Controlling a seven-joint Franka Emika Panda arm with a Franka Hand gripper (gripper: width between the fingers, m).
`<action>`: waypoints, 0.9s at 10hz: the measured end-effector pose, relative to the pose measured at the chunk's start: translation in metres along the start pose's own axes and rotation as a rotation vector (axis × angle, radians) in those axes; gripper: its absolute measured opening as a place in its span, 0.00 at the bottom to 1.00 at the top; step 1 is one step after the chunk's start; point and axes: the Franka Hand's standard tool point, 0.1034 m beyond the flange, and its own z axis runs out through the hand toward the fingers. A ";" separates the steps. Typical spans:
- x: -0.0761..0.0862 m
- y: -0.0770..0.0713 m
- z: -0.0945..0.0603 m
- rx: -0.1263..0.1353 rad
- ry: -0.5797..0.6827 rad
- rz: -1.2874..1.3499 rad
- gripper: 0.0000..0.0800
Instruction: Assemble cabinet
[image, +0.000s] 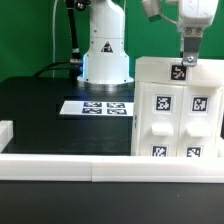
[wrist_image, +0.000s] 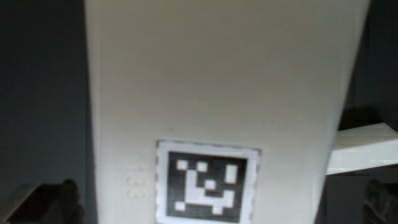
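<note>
The cabinet (image: 180, 115), a large white box with several square tags on its front, stands upright at the exterior view's right. My gripper (image: 187, 55) comes down from above onto its top edge, just over a small tag (image: 179, 71). In the wrist view a long white tagged panel (wrist_image: 205, 90) fills the space between my jaws, with its tag (wrist_image: 210, 180) close to them. A dark fingertip (wrist_image: 50, 203) sits beside one long edge, and the other sits beside the opposite edge. The jaws look open, not closed on this panel.
The marker board (image: 97, 106) lies flat on the black table (image: 50, 115) in front of the arm's white base (image: 105, 50). A low white rim (image: 60, 165) runs along the table's near edge and left side. Another white piece (wrist_image: 368, 148) shows beside the panel.
</note>
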 end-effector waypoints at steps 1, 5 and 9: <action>0.000 0.000 0.000 0.000 0.000 0.008 1.00; -0.003 0.001 0.000 0.001 -0.002 0.022 0.70; -0.003 0.001 0.000 0.000 -0.002 0.275 0.70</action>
